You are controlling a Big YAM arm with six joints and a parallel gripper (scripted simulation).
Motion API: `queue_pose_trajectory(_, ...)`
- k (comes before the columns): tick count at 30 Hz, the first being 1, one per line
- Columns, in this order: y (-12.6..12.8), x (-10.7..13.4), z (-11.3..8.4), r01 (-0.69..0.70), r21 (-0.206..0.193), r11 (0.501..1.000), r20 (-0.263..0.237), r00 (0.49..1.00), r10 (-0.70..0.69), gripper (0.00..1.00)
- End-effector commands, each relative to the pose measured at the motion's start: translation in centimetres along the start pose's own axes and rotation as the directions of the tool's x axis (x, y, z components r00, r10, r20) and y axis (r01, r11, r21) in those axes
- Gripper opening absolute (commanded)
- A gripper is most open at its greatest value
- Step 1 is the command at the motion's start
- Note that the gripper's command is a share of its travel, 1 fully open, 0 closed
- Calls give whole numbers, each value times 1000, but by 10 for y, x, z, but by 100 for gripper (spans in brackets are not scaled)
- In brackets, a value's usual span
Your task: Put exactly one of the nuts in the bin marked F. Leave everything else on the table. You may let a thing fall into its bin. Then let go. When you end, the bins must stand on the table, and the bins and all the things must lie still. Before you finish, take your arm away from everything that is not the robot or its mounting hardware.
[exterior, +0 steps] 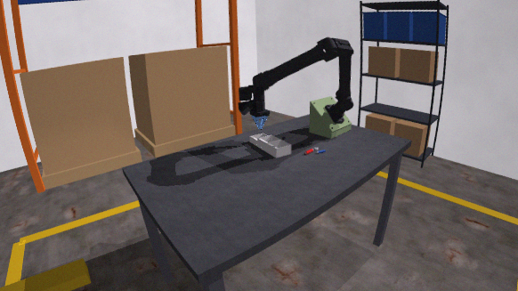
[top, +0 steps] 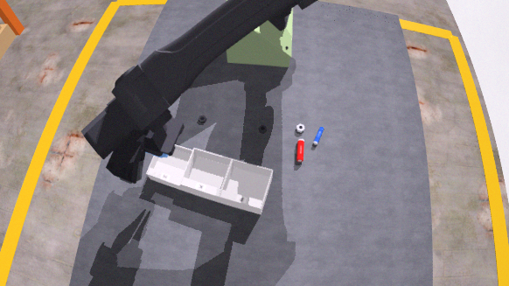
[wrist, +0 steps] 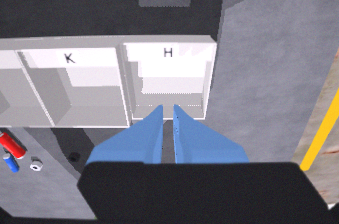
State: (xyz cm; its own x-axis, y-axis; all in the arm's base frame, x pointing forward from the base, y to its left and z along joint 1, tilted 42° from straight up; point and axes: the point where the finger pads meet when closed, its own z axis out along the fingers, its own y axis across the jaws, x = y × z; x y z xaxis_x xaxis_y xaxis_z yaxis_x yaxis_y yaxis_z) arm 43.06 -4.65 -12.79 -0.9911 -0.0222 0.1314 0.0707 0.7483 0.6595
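A white bin (top: 258,205) (exterior: 271,145) (wrist: 125,42) with three compartments stands on the dark table. In the wrist view the right end compartment is marked H (wrist: 168,52) and the middle one K (wrist: 69,58); the third compartment's mark is out of view. My gripper (wrist: 168,111) (top: 163,156) (exterior: 260,121) is slightly open with nothing between its blue fingers. It hangs above the edge of the H compartment. Two black nuts (top: 201,119) (top: 262,129) and a pale nut (top: 300,128) (wrist: 36,164) (exterior: 316,149) lie on the table beside the bin.
A red cylinder (top: 301,150) (wrist: 11,145) (exterior: 308,151) and a small blue cylinder (top: 318,136) (wrist: 11,163) (exterior: 320,150) lie next to the pale nut. The arm's green base (top: 262,51) (exterior: 329,120) stands at the back of the table.
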Motion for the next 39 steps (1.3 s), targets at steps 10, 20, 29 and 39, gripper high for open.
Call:
queue_pose_trajectory(10,-1,-21,-17,20,16,1000,43,999,-20,9)
queue_pose_trajectory(20,0,-21,-17,20,16,1000,43,999,-20,9)
queue_pose_trajectory(29,11,-18,-13,27,19,999,36,999,-28,9)
queue_pose_trajectory(39,2,-10,11,6,4,1000,10,1000,-6,9)
